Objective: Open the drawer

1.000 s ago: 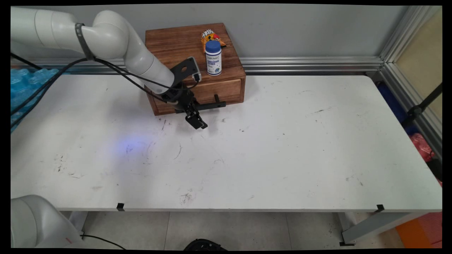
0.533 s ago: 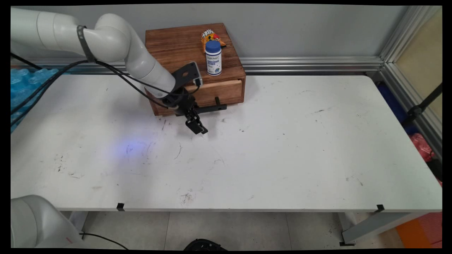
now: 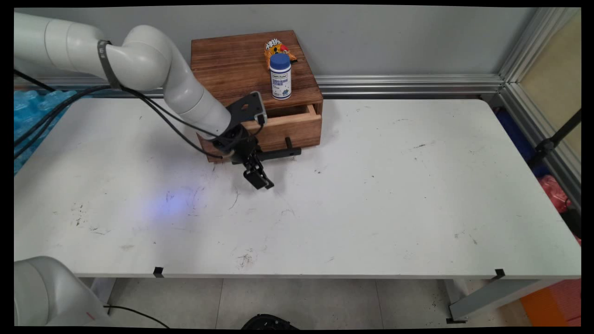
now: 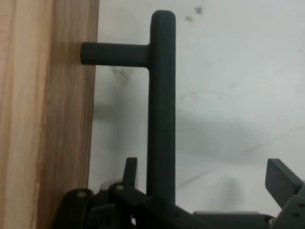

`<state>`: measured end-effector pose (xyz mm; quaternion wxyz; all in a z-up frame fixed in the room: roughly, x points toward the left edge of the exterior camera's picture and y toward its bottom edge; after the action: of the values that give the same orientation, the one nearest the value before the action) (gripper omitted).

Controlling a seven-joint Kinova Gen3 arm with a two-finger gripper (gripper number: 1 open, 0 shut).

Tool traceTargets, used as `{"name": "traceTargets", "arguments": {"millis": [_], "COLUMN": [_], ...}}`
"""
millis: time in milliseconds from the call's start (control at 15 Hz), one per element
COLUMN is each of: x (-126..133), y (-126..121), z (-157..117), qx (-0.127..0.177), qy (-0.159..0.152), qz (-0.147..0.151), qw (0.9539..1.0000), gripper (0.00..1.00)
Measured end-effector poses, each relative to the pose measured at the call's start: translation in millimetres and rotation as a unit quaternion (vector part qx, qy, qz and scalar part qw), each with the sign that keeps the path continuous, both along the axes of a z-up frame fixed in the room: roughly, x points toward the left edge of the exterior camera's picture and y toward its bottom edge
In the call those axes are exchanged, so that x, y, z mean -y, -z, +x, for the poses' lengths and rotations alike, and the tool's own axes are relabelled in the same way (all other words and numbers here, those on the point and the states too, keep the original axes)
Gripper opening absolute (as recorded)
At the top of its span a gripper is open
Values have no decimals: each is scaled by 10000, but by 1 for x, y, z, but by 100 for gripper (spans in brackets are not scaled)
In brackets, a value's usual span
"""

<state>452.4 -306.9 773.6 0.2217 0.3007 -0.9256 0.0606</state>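
A brown wooden box (image 3: 241, 65) stands at the table's back, and its drawer (image 3: 283, 127) is pulled out a little. The drawer's black bar handle (image 3: 278, 153) (image 4: 161, 95) lies between the fingers of my gripper (image 3: 257, 167) (image 4: 205, 174), which is open. One finger (image 4: 131, 168) sits in the gap between the drawer front (image 4: 47, 114) and the bar, right beside the bar. The other finger (image 4: 282, 180) stands well clear of it. On the box's top stand a white bottle with a blue cap (image 3: 280, 76) and an orange snack packet (image 3: 277, 48).
The white table (image 3: 371, 195) stretches wide to the right and front of the box. Black cables (image 3: 55, 111) hang from the arm at the left. A metal rail (image 3: 408, 83) runs along the wall behind.
The drawer has slid out of the box toward the table's front, showing a gap at its top. My gripper has moved the same way with the handle.
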Motion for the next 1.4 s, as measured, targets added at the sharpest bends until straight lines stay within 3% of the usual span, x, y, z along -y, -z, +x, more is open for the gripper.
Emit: {"name": "traceTargets", "arguments": {"millis": [733, 1400], "x": [-47, -78], "y": [0, 2], "z": [-30, -67], "qx": [-138, -77], "qy": [134, 97], "qz": [218, 30], "qw": [9996, 9999], "gripper": [100, 100]}}
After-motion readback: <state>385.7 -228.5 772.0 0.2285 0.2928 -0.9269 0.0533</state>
